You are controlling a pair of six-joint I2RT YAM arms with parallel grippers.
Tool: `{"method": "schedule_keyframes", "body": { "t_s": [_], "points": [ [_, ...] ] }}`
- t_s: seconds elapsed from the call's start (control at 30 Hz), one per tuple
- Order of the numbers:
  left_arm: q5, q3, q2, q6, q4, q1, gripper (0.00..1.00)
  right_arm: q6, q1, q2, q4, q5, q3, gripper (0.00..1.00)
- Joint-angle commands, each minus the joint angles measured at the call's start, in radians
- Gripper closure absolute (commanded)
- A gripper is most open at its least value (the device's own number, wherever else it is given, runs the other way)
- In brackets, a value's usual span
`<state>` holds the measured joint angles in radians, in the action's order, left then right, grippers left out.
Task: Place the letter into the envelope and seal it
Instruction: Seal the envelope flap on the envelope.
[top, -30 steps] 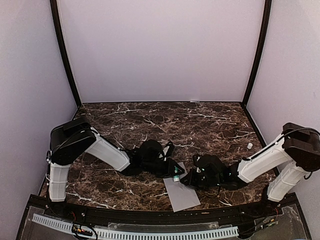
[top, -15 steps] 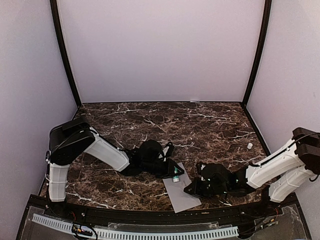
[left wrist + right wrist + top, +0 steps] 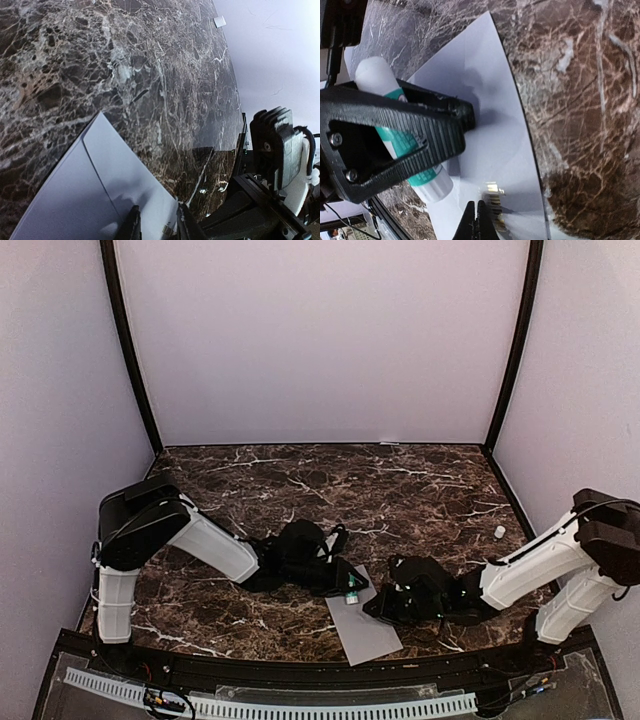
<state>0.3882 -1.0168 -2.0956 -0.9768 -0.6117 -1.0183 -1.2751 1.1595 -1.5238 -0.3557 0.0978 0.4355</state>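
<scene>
grey paper envelope (image 3: 365, 632) lies flat at 6 o'clock on the dark marble-patterned table (image 3: 400, 490), smooth, one flap crease showing. left gripper (image 3: 350, 588), at its 11 o'clock corner, clamps a white glue stick (image 3: 432, 182); the teal label's print is unreadable. right gripper (image 3: 479, 220), pinched closed, sits at the 2 o'clock edge.

The envelope (image 3: 366, 633) lies on the table (image 3: 330, 490) near the front edge. The glue stick (image 3: 352, 593) is over its far corner.

Looks like a robotics lab test cell: plain pale walls (image 3: 320, 340) and black corner posts (image 3: 128, 350) enclosing a marble-patterned table (image 3: 300, 480), slotted cable duct (image 3: 270, 705) along the table's near edge.
</scene>
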Motion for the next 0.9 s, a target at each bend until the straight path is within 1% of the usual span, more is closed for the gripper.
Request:
{"method": "schedule_keyframes", "body": {
  "t_s": [0.0,0.13,0.37,0.63,0.87],
  "points": [
    [-0.006,0.024,0.029,0.009,0.073,-0.003,1.00,0.063,-0.049,-0.036,0.011,0.006,0.036,1.00],
    [-0.005,0.024,0.030,0.009,0.073,-0.003,1.00,0.103,-0.082,-0.067,0.015,-0.009,0.073,1.00],
    [-0.006,0.024,0.030,0.008,0.070,-0.003,1.00,0.121,-0.085,-0.088,0.026,-0.040,0.100,1.00],
    [-0.008,0.025,0.031,0.005,0.068,-0.003,1.00,0.091,-0.029,-0.083,0.013,-0.077,0.058,1.00],
    [-0.009,0.024,0.033,0.008,0.072,-0.002,1.00,0.027,0.035,-0.071,0.054,-0.040,0.028,1.00]
  ]
}}
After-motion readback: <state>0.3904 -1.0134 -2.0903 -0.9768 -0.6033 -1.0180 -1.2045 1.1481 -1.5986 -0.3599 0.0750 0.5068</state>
